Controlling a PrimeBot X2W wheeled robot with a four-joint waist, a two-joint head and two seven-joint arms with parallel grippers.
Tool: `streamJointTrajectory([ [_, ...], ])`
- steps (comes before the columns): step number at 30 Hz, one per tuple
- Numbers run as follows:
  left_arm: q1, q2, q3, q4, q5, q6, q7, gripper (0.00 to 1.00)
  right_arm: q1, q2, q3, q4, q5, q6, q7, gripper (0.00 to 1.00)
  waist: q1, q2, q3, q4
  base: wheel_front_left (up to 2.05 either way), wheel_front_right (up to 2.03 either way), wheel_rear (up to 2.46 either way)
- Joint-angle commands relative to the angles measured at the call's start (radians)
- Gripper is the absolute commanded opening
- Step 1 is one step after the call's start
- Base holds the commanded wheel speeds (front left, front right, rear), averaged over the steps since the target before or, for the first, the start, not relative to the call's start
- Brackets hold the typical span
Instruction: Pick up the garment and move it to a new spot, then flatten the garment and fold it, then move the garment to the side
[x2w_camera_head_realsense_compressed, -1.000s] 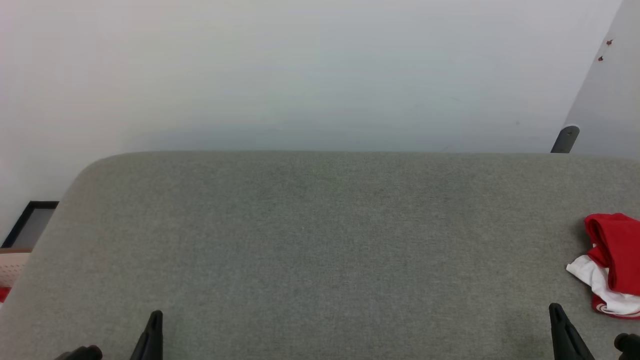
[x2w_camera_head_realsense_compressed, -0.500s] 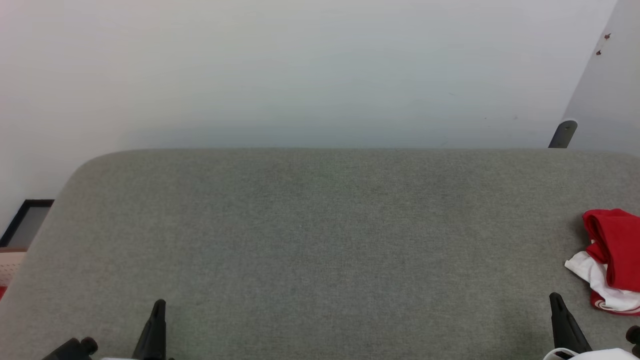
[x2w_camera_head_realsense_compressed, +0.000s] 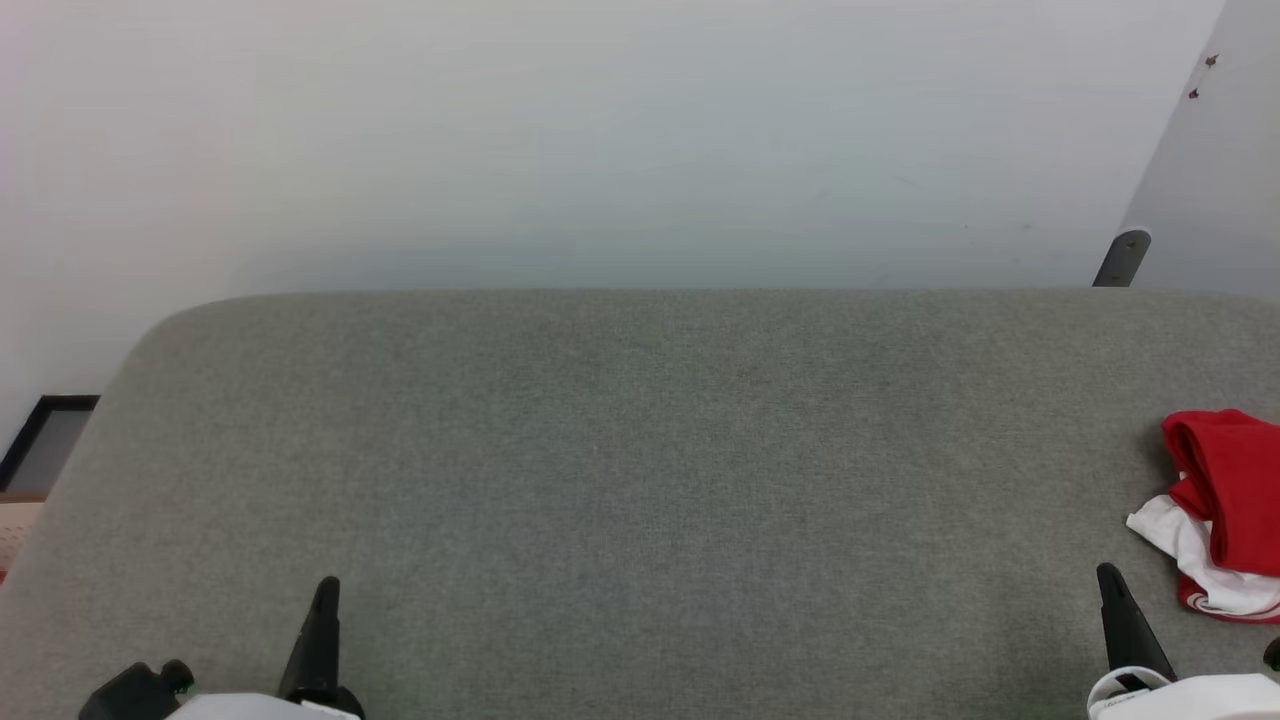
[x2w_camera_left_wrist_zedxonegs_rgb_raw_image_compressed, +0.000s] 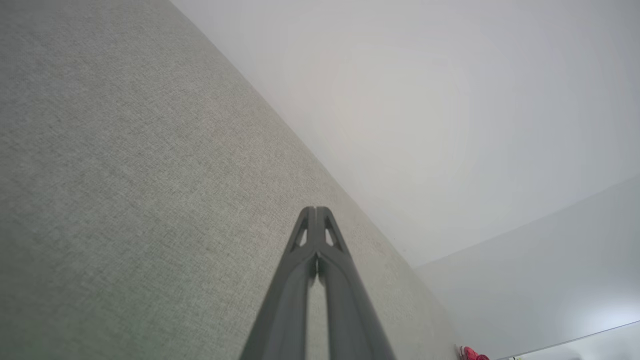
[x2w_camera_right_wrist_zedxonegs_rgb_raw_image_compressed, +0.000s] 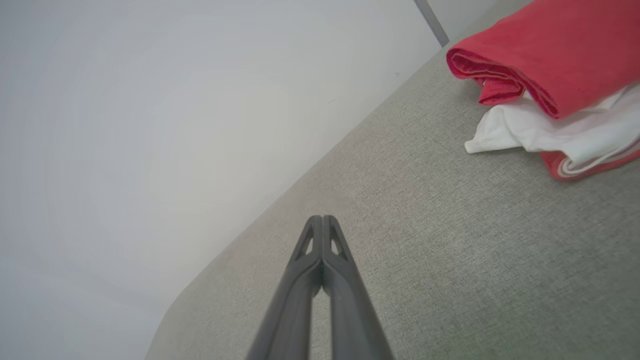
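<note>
Two grippers rest low in the head view, fingers pressed together, holding nothing: the left gripper (x2w_camera_head_realsense_compressed: 327, 588) at lower left, the right gripper (x2w_camera_head_realsense_compressed: 1106, 574) at lower right. The garment (x2w_camera_head_realsense_compressed: 1225, 490) lies bunched at the right edge on the grey table (x2w_camera_head_realsense_compressed: 640, 450).

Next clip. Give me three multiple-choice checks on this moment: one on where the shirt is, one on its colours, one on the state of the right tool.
1. Where does the shirt lie on the grey table in the head view?
A) centre
B) far right edge
C) near left corner

2. Which colours does the shirt show?
A) blue and yellow
B) green and black
C) red and white

3. How is the right tool?
A) shut, empty
B) wide open
C) shut on the shirt

Answers:
1 B, it is bunched at the head view's right border.
2 C, red folds lie over white cloth.
3 A, its fingers meet over bare table, apart from the shirt.
</note>
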Motion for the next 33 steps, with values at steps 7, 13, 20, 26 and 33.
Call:
streamJointTrajectory([
  [7,-0.037,-0.011,0.014,-0.007,-0.092,-0.003,0.026,0.0,-0.04,0.005,-0.007,-0.009,0.117,0.0,0.027,0.0,0.0,0.0,0.006,-0.005,0.0,0.0,0.0],
  [13,-0.05,-0.022,0.019,-0.005,-0.149,-0.003,0.043,0.0,-0.051,0.009,-0.01,-0.007,0.187,0.0,0.044,0.0,0.0,0.0,0.011,-0.008,0.0,0.0,0.0],
  [20,-0.06,-0.031,0.024,-0.004,-0.202,-0.003,0.06,0.0,-0.061,0.012,-0.012,-0.006,0.255,0.0,0.061,0.0,0.0,0.0,0.015,-0.011,0.0,0.0,0.0],
  [26,-0.071,-0.04,0.029,-0.002,-0.251,-0.004,0.076,0.0,-0.071,0.016,-0.015,-0.004,0.318,0.0,0.075,0.0,0.0,0.0,0.02,-0.014,0.0,0.0,0.0],
  [33,-0.083,-0.05,0.035,-0.001,-0.306,-0.004,0.093,0.0,-0.082,0.019,-0.017,-0.003,0.389,0.0,0.093,0.0,0.0,0.0,0.025,-0.018,0.0,0.0,0.0],
])
